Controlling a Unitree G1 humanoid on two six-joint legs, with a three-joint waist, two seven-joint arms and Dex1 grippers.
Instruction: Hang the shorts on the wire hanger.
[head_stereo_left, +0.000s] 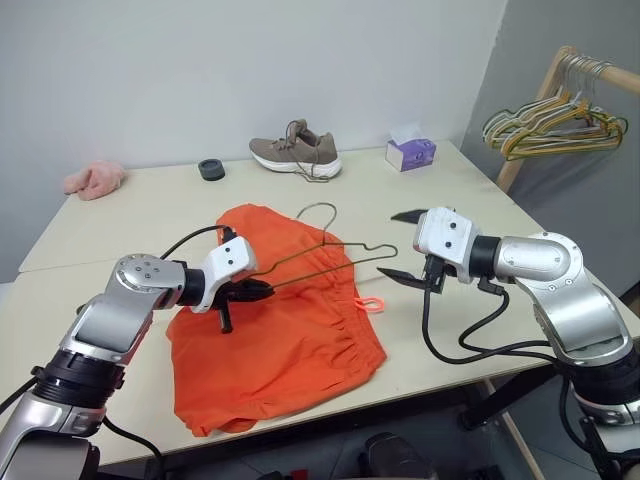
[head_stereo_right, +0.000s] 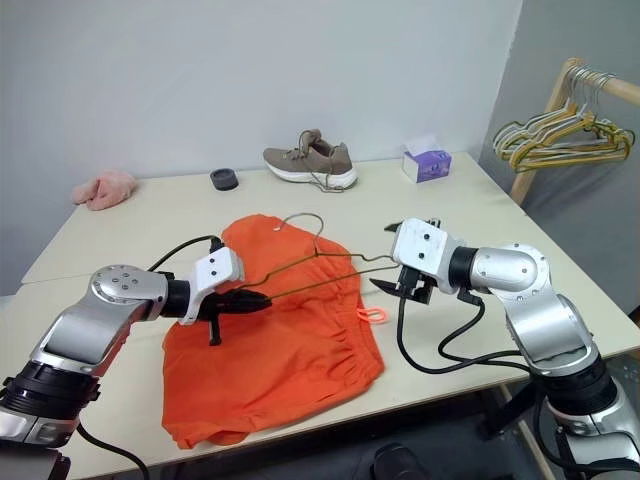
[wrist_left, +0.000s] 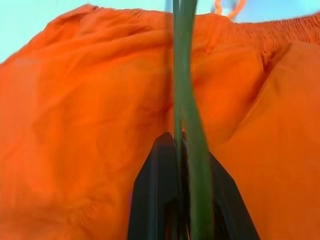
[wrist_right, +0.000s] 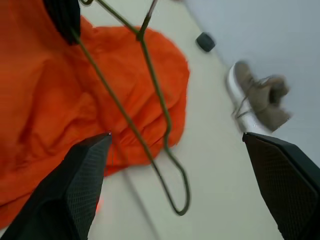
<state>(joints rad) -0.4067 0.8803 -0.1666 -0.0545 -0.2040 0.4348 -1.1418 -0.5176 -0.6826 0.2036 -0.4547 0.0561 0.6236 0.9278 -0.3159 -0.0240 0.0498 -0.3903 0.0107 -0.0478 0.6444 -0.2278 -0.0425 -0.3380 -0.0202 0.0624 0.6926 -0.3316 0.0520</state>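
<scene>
Clenched on one corner of the wire hanger (head_stereo_left: 325, 255), the left gripper (head_stereo_left: 255, 291) holds the thin olive wire lifted above the shorts (head_stereo_left: 270, 320) — the left wrist view shows the wire pinched between the black fingers. Right gripper (head_stereo_left: 407, 244) stands released, its two fingers spread wide, just beside the hanger's right-hand corner but not touching it as far as I can see.

Position of the task items: the shorts lie flat on the table (head_stereo_left: 130, 215) near its front edge, between the two arms, waistband toward the right with the orange drawstring loop (head_stereo_left: 370, 303) poking out. The hanger floats over the far half of the fabric, hook pointing toward the far side.

Progress, in my judgement: early. The hanger is in hand; no part of the shorts is threaded over or draped on the wire. Everything that counts — getting fabric over the bar, then settling it — is left to do.

Unclear items:
- whether the hanger's right corner rests on the cloth or hangs free
- the near hem of the shorts, which droops toward the table edge
- the left wrist view is so close that the hanger's shape beyond the fingers cannot be read

A shoe (head_stereo_left: 296, 152), tissue box (head_stereo_left: 410, 153) and pink cloth (head_stereo_left: 94, 180) sit well apart at the far side.
</scene>
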